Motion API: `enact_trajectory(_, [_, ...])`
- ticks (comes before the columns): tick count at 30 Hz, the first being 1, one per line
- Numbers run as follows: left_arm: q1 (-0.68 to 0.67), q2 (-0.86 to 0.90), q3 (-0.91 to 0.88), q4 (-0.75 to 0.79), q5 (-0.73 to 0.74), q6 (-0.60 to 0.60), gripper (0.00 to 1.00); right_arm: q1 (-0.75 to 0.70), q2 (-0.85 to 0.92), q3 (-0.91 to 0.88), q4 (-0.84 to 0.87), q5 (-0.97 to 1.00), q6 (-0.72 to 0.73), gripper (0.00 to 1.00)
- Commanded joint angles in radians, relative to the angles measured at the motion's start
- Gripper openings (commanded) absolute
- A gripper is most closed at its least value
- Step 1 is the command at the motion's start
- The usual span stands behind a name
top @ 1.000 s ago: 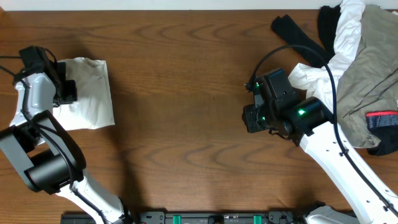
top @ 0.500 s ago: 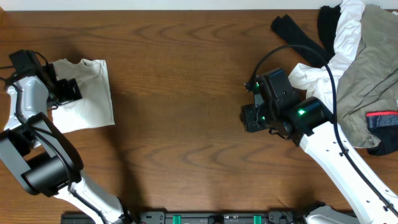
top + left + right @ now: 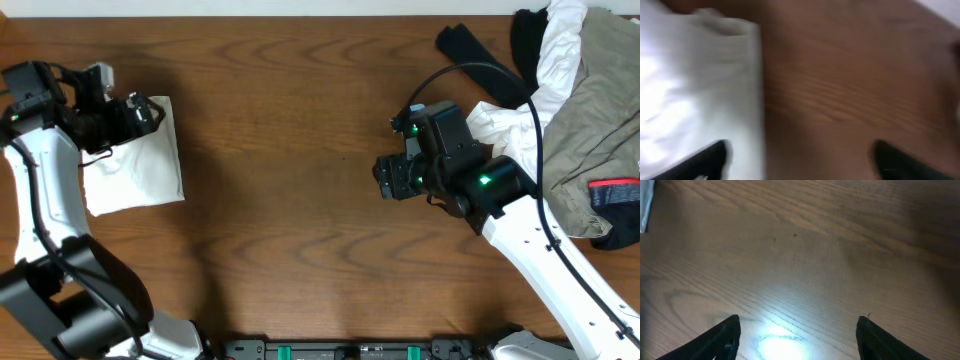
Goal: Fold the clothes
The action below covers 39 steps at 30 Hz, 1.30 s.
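Left gripper [image 3: 140,112] is off the folded white shirt [image 3: 135,175] now, lifted toward 12, jaws wide and empty. The shirt sits flat at the table's [image 3: 300,230] 9 o'clock. Right gripper [image 3: 385,182] has also spread wide, empty, mid-table. I'd say this shirt is done and the pile [image 3: 590,90] at 2 o'clock is next.

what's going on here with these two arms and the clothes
Two robot arms are folding clothes on a wooden table. A folded white shirt lies at the left side. The left pincer hovers open over the shirt's edge, gripping nothing. The right pincer is open and empty above bare wood near the middle. An unfolded pile of white, black and khaki garments sits at the far right.
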Motion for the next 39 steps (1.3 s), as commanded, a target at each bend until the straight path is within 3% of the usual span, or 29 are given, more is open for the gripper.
enact_trajectory(1, [-0.018, -0.028, 0.019, -0.048, 0.199, 0.000, 0.38, -0.006, -0.009, 0.004, -0.002, 0.007, -0.002, 0.73])
enact_trajectory(2, [-0.027, -0.035, 0.019, -0.077, 0.217, 0.000, 0.18, -0.006, -0.009, 0.004, -0.005, 0.007, -0.002, 0.73])
enact_trajectory(3, [-0.034, -0.040, 0.019, -0.096, 0.229, 0.000, 0.06, -0.006, -0.009, 0.004, -0.009, 0.007, -0.002, 0.73])
enact_trajectory(7, [-0.077, -0.060, 0.019, -0.185, 0.253, -0.035, 0.06, -0.006, -0.009, 0.004, -0.025, 0.007, -0.002, 0.74])
enact_trajectory(13, [-0.122, -0.080, 0.019, -0.230, 0.253, -0.192, 0.06, -0.006, -0.009, 0.004, -0.032, 0.007, -0.002, 0.75])
enact_trajectory(19, [-0.129, -0.099, 0.019, -0.300, 0.273, -0.623, 0.06, -0.006, -0.009, 0.004, -0.039, 0.006, 0.027, 0.74])
enact_trajectory(22, [-0.129, -0.100, 0.019, -0.311, 0.347, -0.742, 0.06, -0.006, -0.009, 0.004, -0.039, 0.003, 0.029, 0.74])
enact_trajectory(33, [-0.129, -0.100, 0.019, -0.310, 0.411, -0.750, 0.06, -0.006, -0.009, 0.004, -0.051, 0.003, 0.029, 0.74])
enact_trajectory(39, [-0.130, -0.100, 0.019, -0.313, 0.410, -0.653, 0.06, -0.006, -0.009, 0.004, -0.011, 0.007, 0.017, 0.74])
